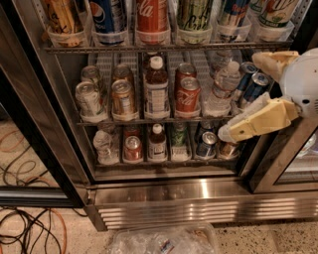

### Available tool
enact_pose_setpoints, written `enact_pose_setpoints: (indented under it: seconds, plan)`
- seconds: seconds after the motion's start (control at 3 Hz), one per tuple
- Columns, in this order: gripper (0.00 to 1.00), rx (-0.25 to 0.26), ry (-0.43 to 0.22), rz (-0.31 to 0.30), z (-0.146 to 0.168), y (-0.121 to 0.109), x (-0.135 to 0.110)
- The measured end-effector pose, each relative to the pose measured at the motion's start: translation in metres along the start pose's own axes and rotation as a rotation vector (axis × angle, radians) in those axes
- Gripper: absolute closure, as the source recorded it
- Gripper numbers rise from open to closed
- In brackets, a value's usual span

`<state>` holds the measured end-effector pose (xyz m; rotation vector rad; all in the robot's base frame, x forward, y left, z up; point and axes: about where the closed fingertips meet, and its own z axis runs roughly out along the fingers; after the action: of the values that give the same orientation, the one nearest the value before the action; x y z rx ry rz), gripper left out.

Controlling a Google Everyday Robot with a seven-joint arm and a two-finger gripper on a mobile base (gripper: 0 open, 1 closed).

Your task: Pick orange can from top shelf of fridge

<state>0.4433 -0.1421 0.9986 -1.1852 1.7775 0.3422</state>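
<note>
Looking slightly down into an open fridge [198, 193] stocked with drinks. At the upper left of the frame, the orange can [62, 20] stands upright in the leftmost lane of the top shelf [164, 48], its long axis vertical and its top cut off by the frame edge. Next along the same rack are a blue Pepsi can [107, 15] and a red Coca-Cola can [151, 17]. At the right edge, level with the middle rack, the cream-coloured claw [240, 95] hangs with its two fingers spread wide, gripping nothing. The orange can lies well apart from it, up and far to the left, so the coming move likely calls for a reach upward and across the whole shelf.
</note>
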Motion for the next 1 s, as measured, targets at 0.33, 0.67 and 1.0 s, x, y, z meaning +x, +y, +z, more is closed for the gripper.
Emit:
enact_pose_setpoints:
  seconds: [0.33,0.67,1.0]
  plan:
    - [0.00,-0.001,0.000,0.001,0.000,0.000,0.000]
    - [0.00,0.019,-0.042,0.023,0.008,0.001,-0.009]
    - [0.00,0.077,-0.112,0.139,0.026,0.012,-0.031]
